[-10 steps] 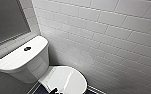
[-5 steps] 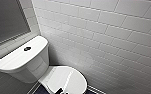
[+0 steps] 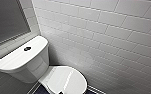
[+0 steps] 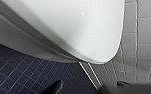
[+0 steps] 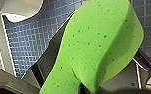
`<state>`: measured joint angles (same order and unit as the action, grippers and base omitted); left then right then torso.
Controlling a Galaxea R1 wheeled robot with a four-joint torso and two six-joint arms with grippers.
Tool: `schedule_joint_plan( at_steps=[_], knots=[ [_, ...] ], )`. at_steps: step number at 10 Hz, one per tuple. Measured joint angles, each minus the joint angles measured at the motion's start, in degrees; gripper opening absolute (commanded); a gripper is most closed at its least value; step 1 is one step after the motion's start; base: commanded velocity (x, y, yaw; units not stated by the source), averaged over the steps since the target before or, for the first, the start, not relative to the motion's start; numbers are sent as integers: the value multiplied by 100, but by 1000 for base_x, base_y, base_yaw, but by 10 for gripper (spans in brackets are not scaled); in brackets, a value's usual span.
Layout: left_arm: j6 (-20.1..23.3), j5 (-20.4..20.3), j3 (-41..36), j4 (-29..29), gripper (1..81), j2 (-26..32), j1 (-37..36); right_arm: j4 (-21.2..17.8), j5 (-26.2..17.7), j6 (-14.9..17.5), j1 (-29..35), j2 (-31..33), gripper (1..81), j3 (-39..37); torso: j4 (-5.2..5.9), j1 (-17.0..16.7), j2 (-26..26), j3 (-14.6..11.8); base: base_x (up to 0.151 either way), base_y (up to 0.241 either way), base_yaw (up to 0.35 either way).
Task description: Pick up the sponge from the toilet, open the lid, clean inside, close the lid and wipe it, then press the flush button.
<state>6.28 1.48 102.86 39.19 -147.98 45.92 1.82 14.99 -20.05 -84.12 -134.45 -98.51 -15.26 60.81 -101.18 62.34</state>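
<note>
Left arm: I am holding it close beside the front end of the white ceramic toilet [image 3: 28, 65], with the wrist looking past the rounded rim to the dark blue small-tiled floor [image 4: 21, 75].
Left gripper [image 4: 91, 90]: it is spread wide open.
Flush button: the small dark round flush button [image 3: 27, 48] is sitting in the middle of the tank top.
Lid: the white oval lid [image 3: 66, 80] is lying shut over the bowl, near the white brick-tiled wall [image 3: 111, 37].
Sponge: the bright green flat sponge [image 5: 98, 45] is riding in my right gripper, off the toilet and above the blue floor.
Handling: it is bowing under the pinch, so I am judging it light, soft and springy. It is best held near the waist, leaving a broad end free to wipe. Held by a tip, it would likely flop on the slick ceramic.
Right gripper [image 5: 86, 86]: it is pinching the sponge low on the pad and denting it.
Right arm: I am angling the wrist down toward the floor.
</note>
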Motion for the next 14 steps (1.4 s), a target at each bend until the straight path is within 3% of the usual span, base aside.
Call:
schedule_joint_plan(
  at_steps=[4,14],
  knots=[
    [-364,-538,-72,27,811,-135,-6,0,0,-1,-4,2,10,4,0,0,0,0,0,0,0],
    [-961,-629,-154,68,811,-78,-201,2,0,-1,-1,74,10,278,0,0,0,0,0,0,0]
  ],
)
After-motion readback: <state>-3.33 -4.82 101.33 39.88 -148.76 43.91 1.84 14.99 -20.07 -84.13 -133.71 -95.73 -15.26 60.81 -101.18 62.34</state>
